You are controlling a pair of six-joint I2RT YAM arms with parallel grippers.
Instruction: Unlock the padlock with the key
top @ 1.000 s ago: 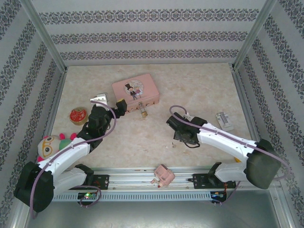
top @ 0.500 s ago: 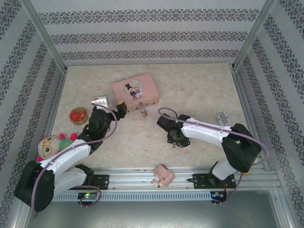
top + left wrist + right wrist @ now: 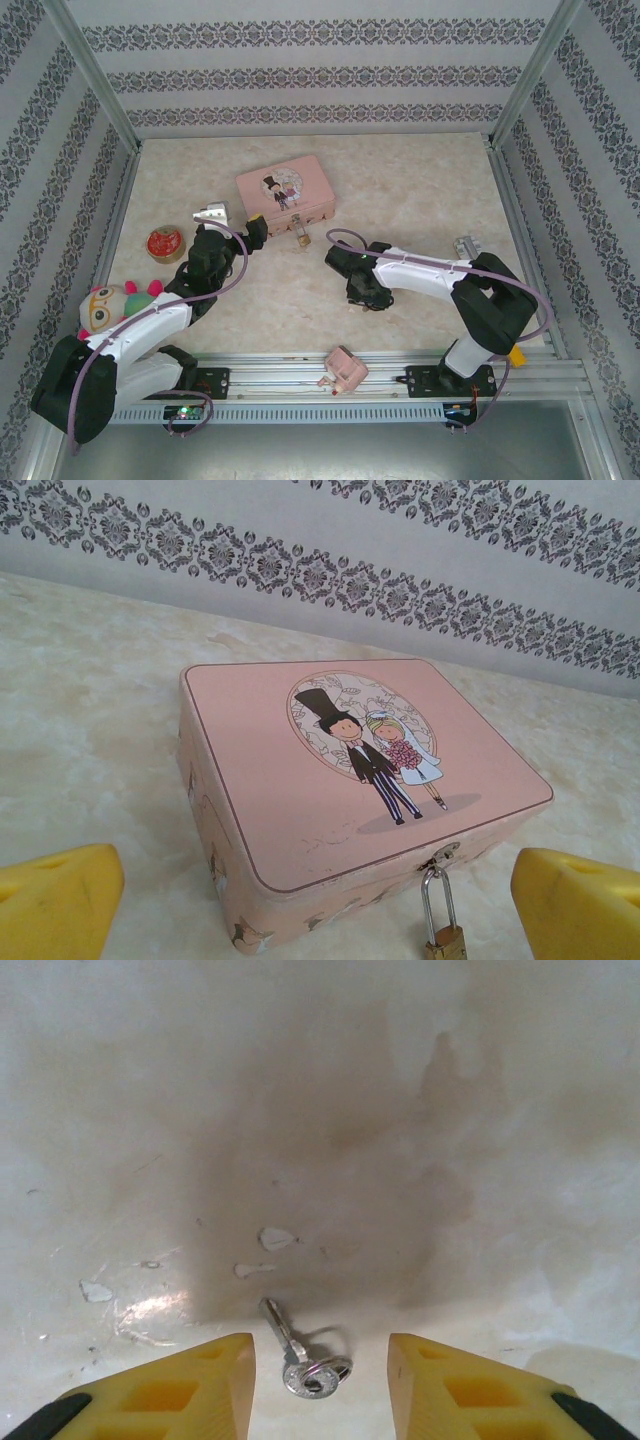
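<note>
Key (image 3: 300, 1355) flat on table (image 3: 450, 1110), 6 o'clock in right wrist view, untouched between right gripper (image 3: 320, 1385) jaws set apart, likely straddled for a pinch | padlock (image 3: 443, 935) hangs from pink tin (image 3: 300, 780) clasp, tin's 5 o'clock | left gripper (image 3: 320, 900) wide apart, empty, facing tin, probably to steady it.

Pink tin (image 3: 290, 770), brass padlock (image 3: 446, 946), silver key (image 3: 283, 1335) — marbled cream table (image 3: 300, 1110)

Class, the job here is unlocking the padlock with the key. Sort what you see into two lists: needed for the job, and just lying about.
Needed:
padlock, hanging on the pink tin's clasp
key, lying on the table

Lying about:
plush toy
round red object
small pink object
silver piece
</note>
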